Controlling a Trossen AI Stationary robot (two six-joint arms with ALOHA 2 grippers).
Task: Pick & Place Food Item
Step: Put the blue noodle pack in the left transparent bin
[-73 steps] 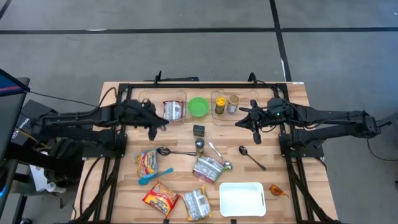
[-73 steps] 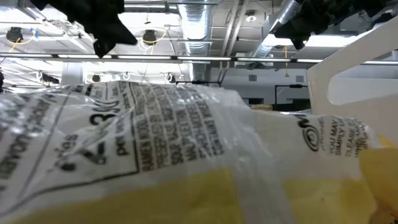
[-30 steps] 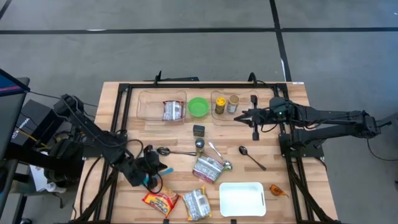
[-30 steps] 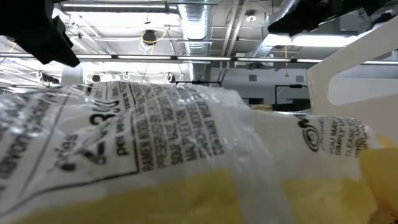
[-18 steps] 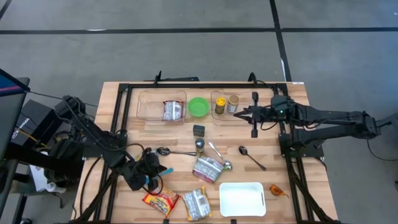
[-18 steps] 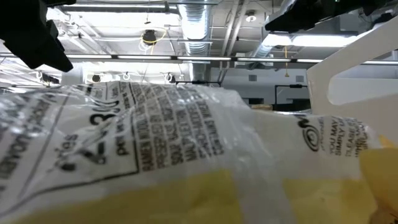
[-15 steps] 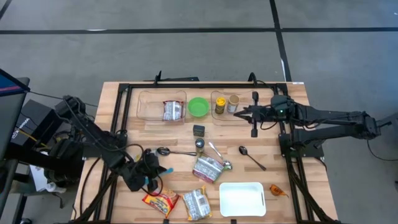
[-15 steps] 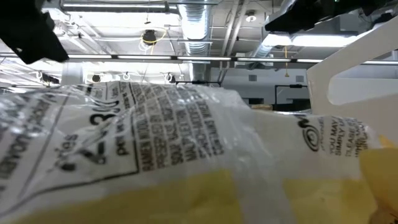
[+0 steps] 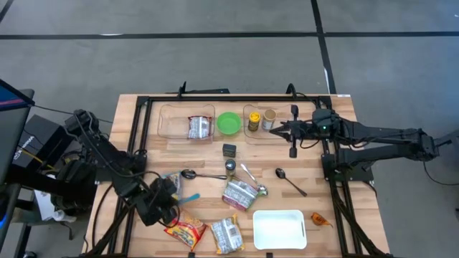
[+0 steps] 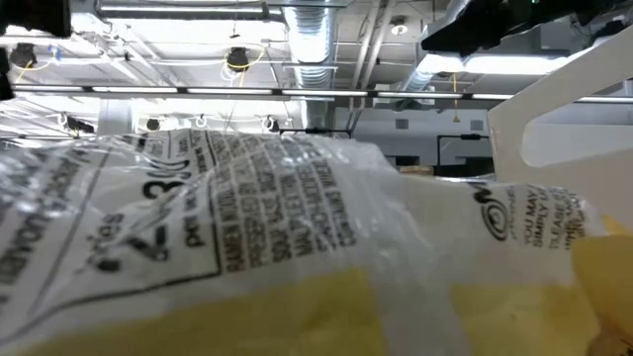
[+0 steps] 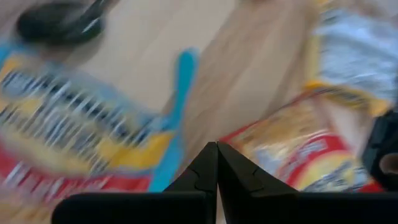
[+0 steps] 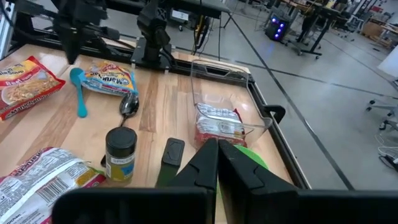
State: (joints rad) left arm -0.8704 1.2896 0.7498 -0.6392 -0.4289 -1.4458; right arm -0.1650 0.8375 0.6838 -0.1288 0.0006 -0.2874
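Wooden surface point(image 9: 315, 193) with a black frame around it, both arms reaching in from the sides.

Left arm low over the front-left part. Its gripper point(image 9: 166, 195) hangs over a yellow-red noodle pack point(image 9: 166, 183) and a blue spoon point(image 9: 188, 198). Left wrist view: fingers point(image 11: 202, 174) pressed together, nothing between them, tips above the gap between that pack point(image 11: 74, 134) and a second noodle pack point(image 11: 305, 149), the blue spoon point(image 11: 177, 118) just ahead.

Right arm stretched along the back right, gripper point(image 9: 292, 140) beside the right clear bin point(image 9: 280, 135). Right wrist view: fingers point(image 12: 217, 165) closed tip to tip, empty.

White tray point(image 9: 279, 229) at the front, right of centre. Left clear bin point(image 9: 171, 123) at the back holds a silver-red pack point(image 9: 198, 127); same pack seen in the right wrist view point(image 12: 219, 127). Green bowl point(image 9: 229, 122) between the two bins. Right bin holds a yellow jar point(image 9: 254, 121) and a tan jar point(image 9: 269, 119).

Silver pack point(image 9: 239, 193) mid-surface. Second noodle pack point(image 9: 186, 231) and another silver pack point(image 9: 227, 233) at the front edge, side by side. Low view is filled by a clear printed wrapper point(image 10: 257, 237) close to the lens.

Small items: dark spice jar point(image 9: 230, 169), black block point(image 9: 229, 150), metal spoons point(image 9: 204, 174), dark spoon point(image 9: 290, 180), orange bit point(image 9: 320, 220) right of the tray.
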